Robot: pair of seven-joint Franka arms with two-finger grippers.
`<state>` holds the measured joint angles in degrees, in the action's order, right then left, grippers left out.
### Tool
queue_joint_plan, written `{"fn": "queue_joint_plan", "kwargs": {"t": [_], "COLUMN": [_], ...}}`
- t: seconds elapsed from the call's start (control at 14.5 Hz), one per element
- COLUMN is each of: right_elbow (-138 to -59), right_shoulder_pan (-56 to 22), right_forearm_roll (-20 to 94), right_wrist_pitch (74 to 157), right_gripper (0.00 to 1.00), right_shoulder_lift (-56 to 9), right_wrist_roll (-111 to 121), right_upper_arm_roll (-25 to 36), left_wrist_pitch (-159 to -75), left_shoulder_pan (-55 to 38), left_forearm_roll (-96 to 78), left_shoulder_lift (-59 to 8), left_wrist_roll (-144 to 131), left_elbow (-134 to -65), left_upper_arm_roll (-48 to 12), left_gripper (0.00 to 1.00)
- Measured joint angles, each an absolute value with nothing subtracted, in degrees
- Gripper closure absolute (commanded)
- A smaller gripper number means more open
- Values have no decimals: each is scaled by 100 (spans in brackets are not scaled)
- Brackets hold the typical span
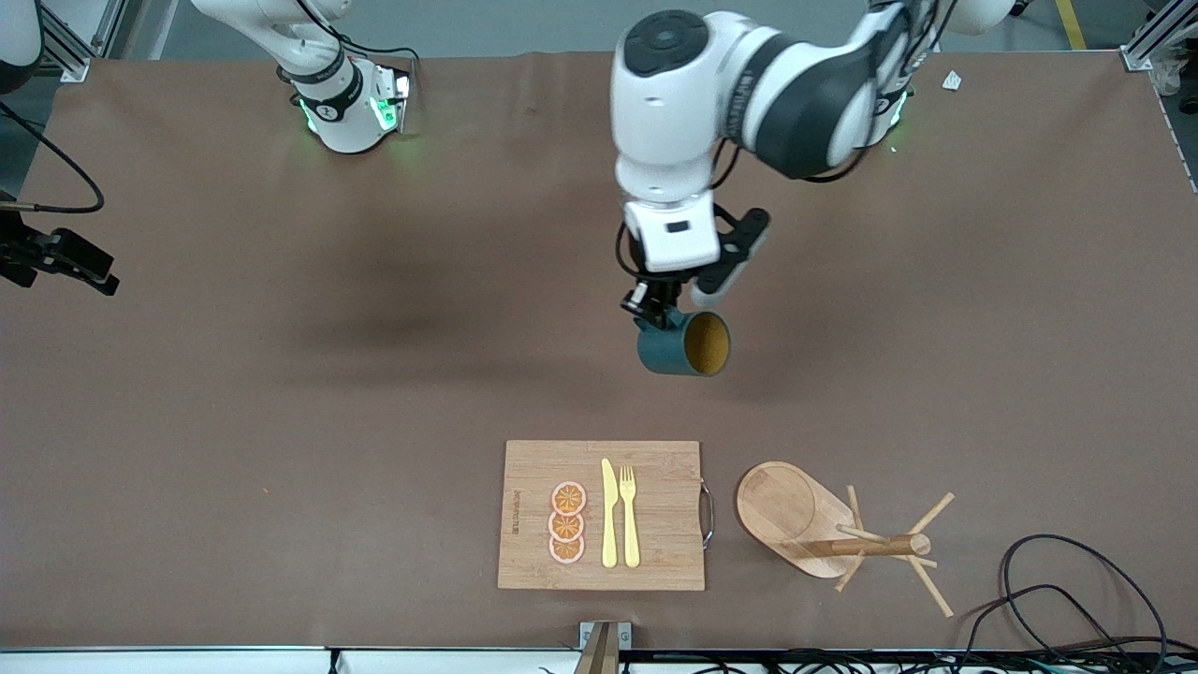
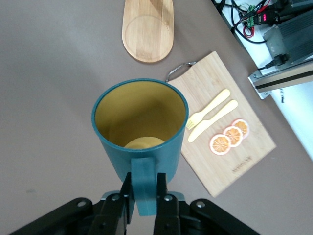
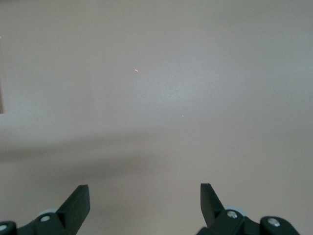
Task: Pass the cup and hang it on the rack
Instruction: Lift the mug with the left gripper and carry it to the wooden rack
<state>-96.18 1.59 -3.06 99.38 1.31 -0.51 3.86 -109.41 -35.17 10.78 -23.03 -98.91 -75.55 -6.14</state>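
Note:
The dark teal cup [image 1: 666, 354], yellow-orange inside, hangs on its side in the air over the middle of the table. My left gripper [image 1: 655, 314] is shut on its loop handle. In the left wrist view the cup [image 2: 142, 147] shows its open mouth, and my left gripper [image 2: 145, 188] clamps the handle from both sides. The wooden rack [image 1: 781, 510], with oval base, post and thin pegs, stands nearer to the front camera than the cup, toward the left arm's end; its base also shows in the left wrist view [image 2: 148, 32]. My right gripper [image 3: 144, 196] is open and empty over bare table.
A bamboo cutting board [image 1: 655, 468] with a yellow knife [image 1: 609, 515], a fork [image 1: 629, 515] and three orange slices [image 1: 567, 522] lies beside the rack, near the front edge. Black cables [image 1: 1058, 580] lie at the front corner toward the left arm's end.

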Motion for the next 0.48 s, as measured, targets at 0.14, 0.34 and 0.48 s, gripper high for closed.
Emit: {"fn": "queue_joint_plan", "kwargs": {"t": [0.14,0.34,0.48], "right_elbow": [-9610,-9582,-9555], "right_shoulder_pan": [160,163,163], "right_forearm_roll": [-306,-306,-306], "right_wrist_pitch": [9938,9938,9920], "right_gripper": [0,0,0], "right_shoulder_lift": [129,112,105], "right_wrist_roll": [-49,-46,-45], "right_upper_arm_roll": [384,386,386], "left_wrist_pitch": [-11119,-11340,-11409], "left_shoulder_pan": [-3112,-2484,-2128], "left_forearm_roll": [377,-501,-1094], "left_shoulder_lift": [-2173,-2103,-2104], "left_wrist_roll": [-9516,-9101,-8776], "left_elbow": [-7556,-7559,-7567], "left_upper_arm_roll": [-614,-615,-614], "left_gripper": [100,100,100]}}
